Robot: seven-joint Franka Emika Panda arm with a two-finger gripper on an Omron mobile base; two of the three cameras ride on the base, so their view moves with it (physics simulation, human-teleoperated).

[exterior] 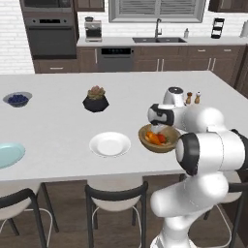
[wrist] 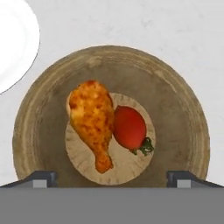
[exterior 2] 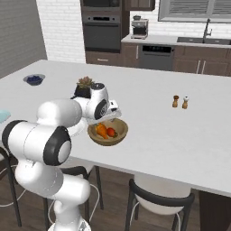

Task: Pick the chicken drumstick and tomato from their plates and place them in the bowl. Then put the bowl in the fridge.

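The gripper [wrist: 112, 177] is hanging released, jaws spread, directly above the bowl [wrist: 183, 113]. The chicken drumstick [wrist: 92, 120] and tomato [wrist: 129, 127] are lying touching inside the bowl.

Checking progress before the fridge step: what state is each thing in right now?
chicken drumstick: lying in the bowl, against the tomato
tomato: in the bowl
bowl: on the counter, holding both
white plate: empty
blue plate: empty
hand: open, above the bowl
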